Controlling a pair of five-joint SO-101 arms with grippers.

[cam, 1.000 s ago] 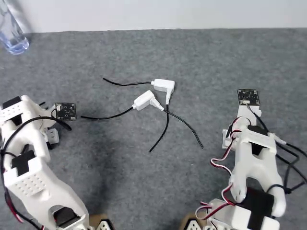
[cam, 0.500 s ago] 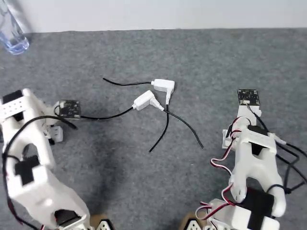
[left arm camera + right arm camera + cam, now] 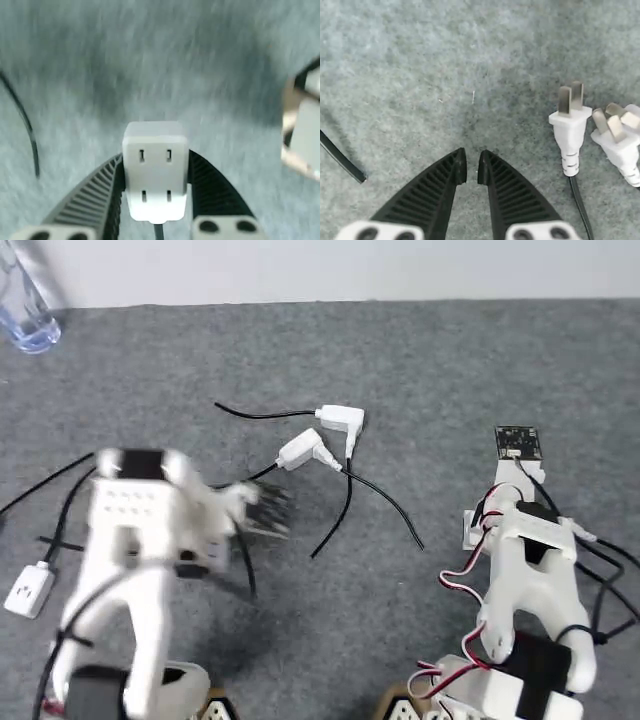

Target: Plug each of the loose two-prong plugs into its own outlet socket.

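Clear container [image 3: 27, 325] at grey felt tabletop's [image 3: 450, 370] far corner

Your left gripper [image 3: 264, 512] is a blur in the high view. The frame edge crops the cord of the outlet socket [image 3: 156, 170] and, in the right wrist view, one plug [image 3: 622, 142].

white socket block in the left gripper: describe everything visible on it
The white plastic socket block is a smooth rectangular body with rounded corners. Its face, turned to the wrist camera, carries two pairs of narrow slots, all empty. A dark cable leaves one end. The black ribbed fingers of the left gripper clamp its two long sides, over the grey felt-like table.
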